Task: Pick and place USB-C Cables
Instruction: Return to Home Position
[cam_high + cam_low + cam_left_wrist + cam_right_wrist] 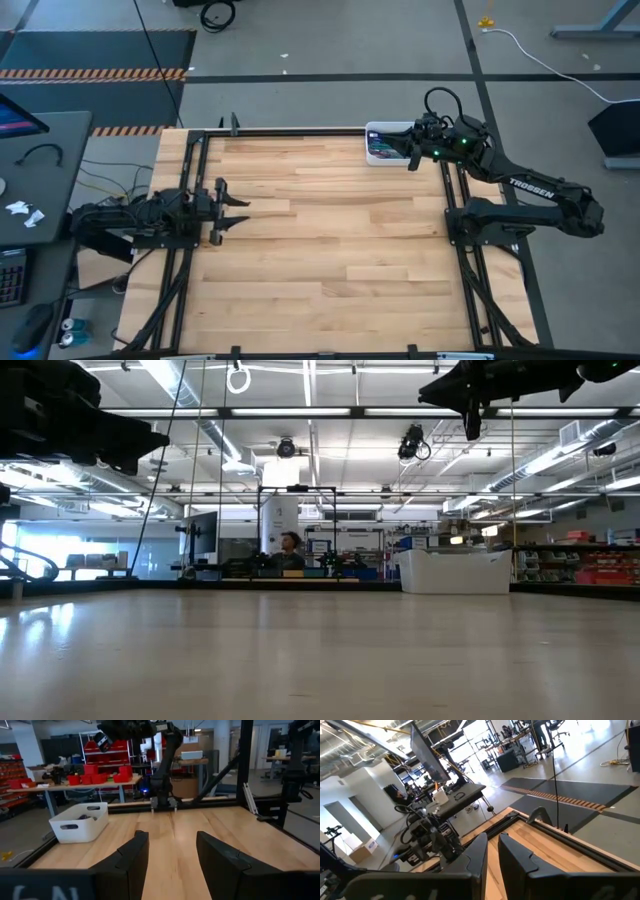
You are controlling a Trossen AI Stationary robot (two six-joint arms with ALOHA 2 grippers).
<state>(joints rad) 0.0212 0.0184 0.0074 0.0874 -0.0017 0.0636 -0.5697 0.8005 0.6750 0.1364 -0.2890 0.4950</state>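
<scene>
Our right gripper [493, 842] hangs with its fingers pressed close together, pinching nothing. Well below it, the USB-C cables [382, 150] lie heaped in the white plastic bin [385, 125]. We judge them light, limp and slightly slick, best pinched across a folded bundle's middle. Far across the smooth wooden table [330, 230], the left gripper [171, 837] waits, fingers spread.

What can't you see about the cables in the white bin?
Cables: in the high view, too small to count; the right tool covers part of the bin.
Low view: the bin's wall hides everything inside.
Left wrist view: the rim hides nearly everything; only a dark bit shows.
Right wrist view: the bin is outside the picture.
The left tool waits far to the left.
</scene>
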